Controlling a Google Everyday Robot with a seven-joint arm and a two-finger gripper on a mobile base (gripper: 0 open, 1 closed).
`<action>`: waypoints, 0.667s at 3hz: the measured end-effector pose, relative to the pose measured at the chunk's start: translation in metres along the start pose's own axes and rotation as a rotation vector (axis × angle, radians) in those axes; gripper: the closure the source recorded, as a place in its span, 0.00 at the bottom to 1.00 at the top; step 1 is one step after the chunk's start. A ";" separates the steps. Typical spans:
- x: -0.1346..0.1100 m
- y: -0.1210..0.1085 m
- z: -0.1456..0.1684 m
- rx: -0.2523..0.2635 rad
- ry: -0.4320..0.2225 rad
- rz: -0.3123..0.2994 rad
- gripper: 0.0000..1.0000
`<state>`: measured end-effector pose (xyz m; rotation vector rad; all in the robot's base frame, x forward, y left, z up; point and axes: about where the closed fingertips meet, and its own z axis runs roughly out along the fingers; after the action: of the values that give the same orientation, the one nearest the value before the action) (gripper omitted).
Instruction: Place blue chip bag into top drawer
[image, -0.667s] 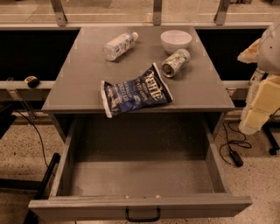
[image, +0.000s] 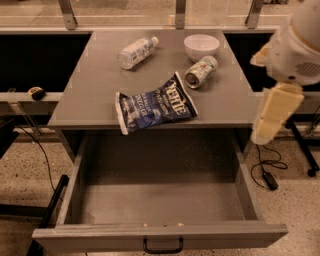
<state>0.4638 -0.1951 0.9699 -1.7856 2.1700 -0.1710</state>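
Gripper (image: 276, 114) beside table (image: 100, 80), state we cannot tell. Can (image: 201, 71) nearer it than bag (image: 155, 107); we judge reach may knock can.

Top drawer (image: 160, 236) is pulled out near, open from above. Blue chip bag (image: 156, 106) lies at the table's (image: 85, 100) near edge; can (image: 201, 71), bowl (image: 201, 46) and bottle (image: 136, 52) are farther back. Gripper (image: 272, 117) hangs right of the table.

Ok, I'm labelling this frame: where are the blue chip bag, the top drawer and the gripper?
blue chip bag (image: 156, 107), camera view, middle of its printed face.
top drawer (image: 100, 239), camera view, left part of its front panel.
gripper (image: 264, 131), camera view, pale lower end, right of the table (image: 90, 100).
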 end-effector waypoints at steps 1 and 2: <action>-0.044 -0.022 0.035 0.022 0.023 -0.123 0.00; -0.092 -0.034 0.070 0.009 0.029 -0.251 0.00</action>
<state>0.5333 -0.1051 0.9303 -2.0582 1.9536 -0.2661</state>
